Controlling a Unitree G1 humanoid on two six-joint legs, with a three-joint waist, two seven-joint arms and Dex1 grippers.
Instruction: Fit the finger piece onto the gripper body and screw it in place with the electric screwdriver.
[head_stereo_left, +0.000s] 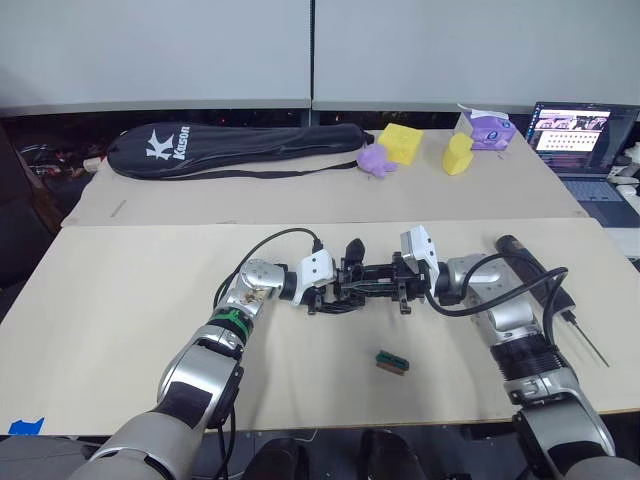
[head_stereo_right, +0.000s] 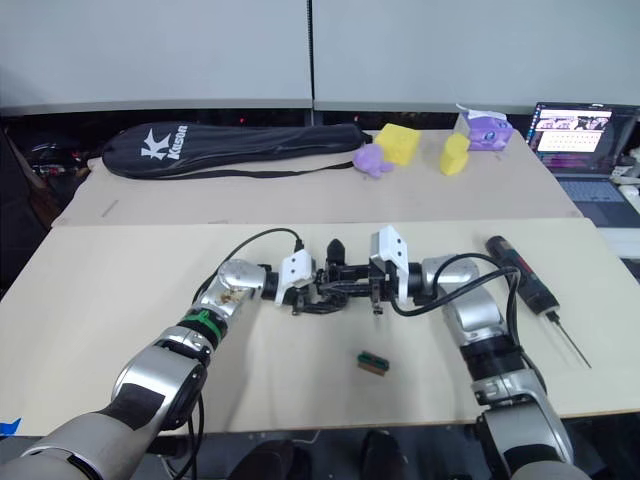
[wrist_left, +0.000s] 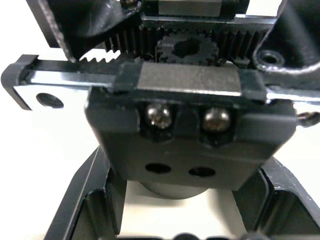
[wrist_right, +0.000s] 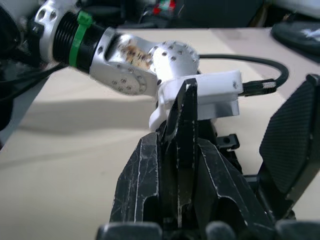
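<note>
**Holding the Little Black Part Between Two Tools**

Meeting in the middle of the desk (head_stereo_left: 130, 300), the two arms are working on the gripper body (head_stereo_left: 362, 283). The left tool (head_stereo_left: 328, 293) is coming in from 9 o'clock and the right tool (head_stereo_left: 395, 285) from 3 o'clock. In the left wrist view the gripper body is sitting right between the left tool's fingers (wrist_left: 85, 200), very close, showing two screws and a toothed wheel, but I cannot tell if those fingers are squeezing it. In the right wrist view a thin black wedge, likely the finger piece (wrist_right: 184, 150), is standing clamped in the right tool.

The electric screwdriver (head_stereo_left: 535, 275) is lying on the desk at 3 o'clock, past the right arm, with nothing holding it. A small green block (head_stereo_left: 391, 361) is resting at 6 o'clock, near the arms but apart.

What could go wrong: the finger piece might be going on crooked, so the screw holes would not be lining up. If one tool lets go to fetch the screwdriver, the part could be tipping over.

No boxes or bowls are sitting near the work. A long black bag (head_stereo_left: 235, 148) is lying zipped at 11 o'clock, so what is inside is hidden.
</note>
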